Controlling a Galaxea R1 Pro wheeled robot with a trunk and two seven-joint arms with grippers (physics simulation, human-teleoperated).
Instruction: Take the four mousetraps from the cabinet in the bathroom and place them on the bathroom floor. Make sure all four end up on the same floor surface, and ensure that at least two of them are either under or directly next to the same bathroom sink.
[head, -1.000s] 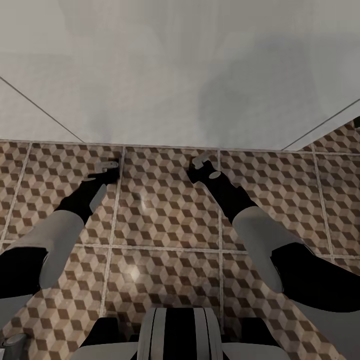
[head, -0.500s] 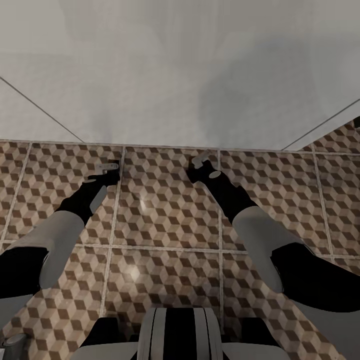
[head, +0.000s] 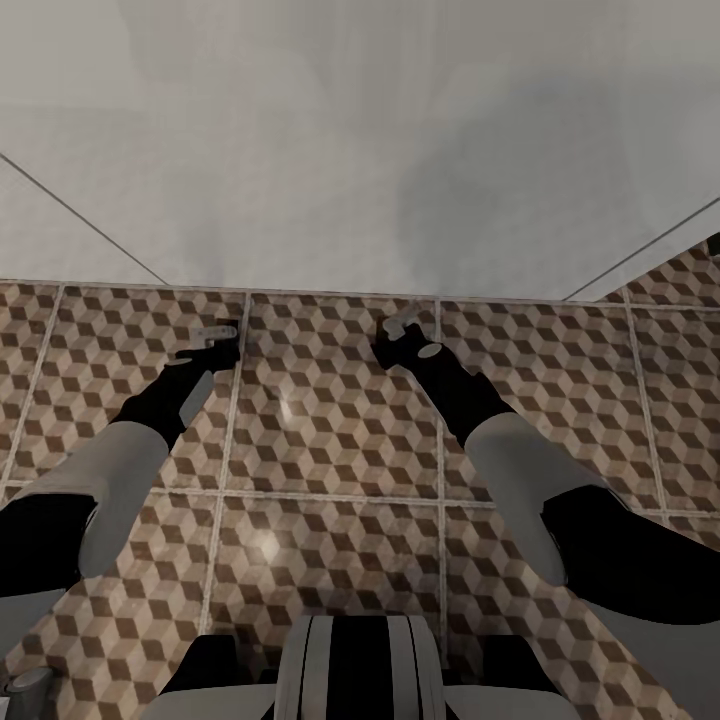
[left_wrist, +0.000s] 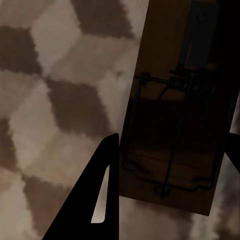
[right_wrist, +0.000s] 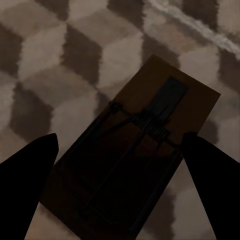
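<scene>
Both arms reach down over the bathroom floor (head: 330, 420). The left gripper (left_wrist: 167, 192) and right gripper (right_wrist: 120, 185), fingers apart, each straddle a mousetrap (left_wrist: 175, 115) (right_wrist: 132, 155).

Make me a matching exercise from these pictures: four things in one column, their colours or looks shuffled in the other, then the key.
Things
1. wall
2. bathroom floor
3. mousetrap in the right wrist view
4. fingers of the right claw

Looks
A. brown wooden board with dark wire parts
B. plain pale grey
C. black
D. brown, beige and grey cube pattern with pale grout lines

Pairs: 1-B, 2-D, 3-A, 4-C
</scene>
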